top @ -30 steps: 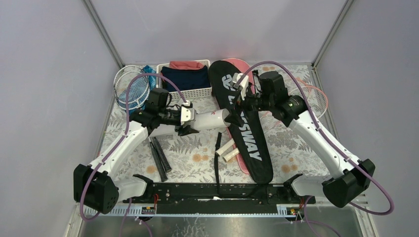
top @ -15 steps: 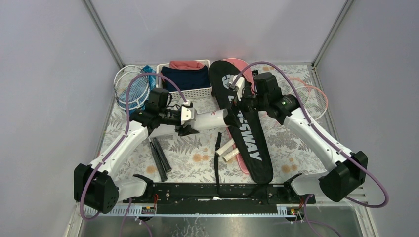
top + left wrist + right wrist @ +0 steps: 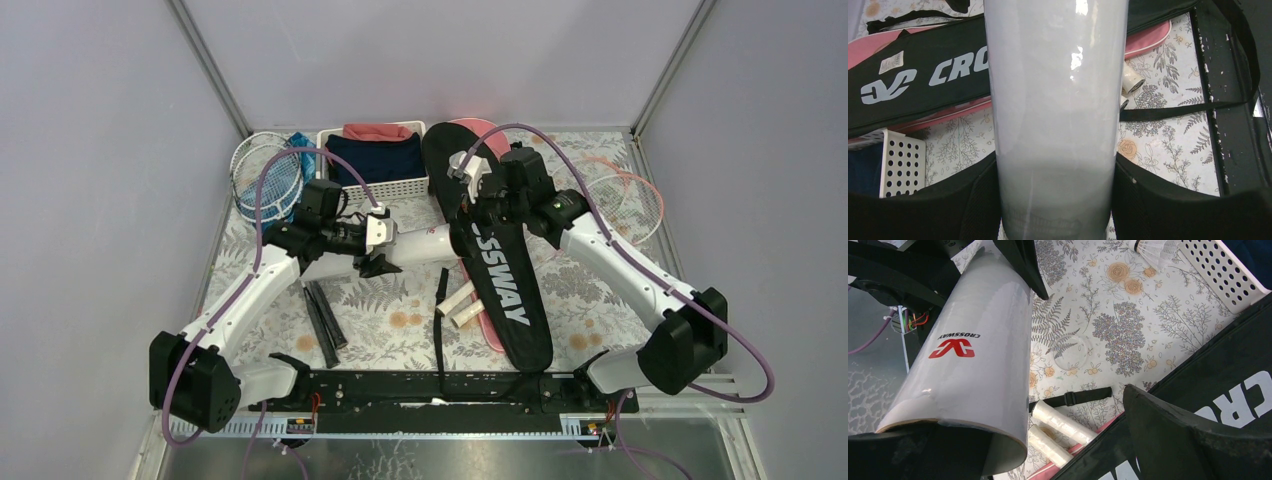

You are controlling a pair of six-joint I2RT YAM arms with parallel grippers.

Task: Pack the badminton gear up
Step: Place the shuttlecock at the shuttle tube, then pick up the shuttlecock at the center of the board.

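At the far left of the top view, two racket heads (image 3: 262, 175) lie overlapped against the back corner of the floral table (image 3: 400, 320), and their black handles (image 3: 322, 315) stretch toward the near edge beside the left arm. Just right of the heads stands a white perforated basket (image 3: 375, 185) with navy and red clothes, and the right wrist view shows a loose shuttlecock (image 3: 1153, 247) just off its corner. The left gripper (image 3: 380, 245) is clamped around the long white shuttlecock tube (image 3: 425, 243), a black finger (image 3: 923, 210) pressed to each side of it in the left wrist view. The tube is held level above the table and points right, with its far end at the edge of the black CROSSWAY bag (image 3: 505, 290). Below the tube, a black strap (image 3: 441, 320) runs toward the near rail, and two white handles (image 3: 460, 300) poke out beside it from under the bags. The CROSSWAY bag lies diagonally from the back wall to the near edge, on top of the pink bag (image 3: 487, 130), whose rim shows at the top and along the lower left side. The right gripper (image 3: 472, 212) hovers over the upper part of the black bag with its jaws spread wide and gripping nothing; the tube's open end sits close to one finger (image 3: 913, 455), and contact cannot be told. Further right, thin racket heads (image 3: 630, 190) rest on the table behind the right arm
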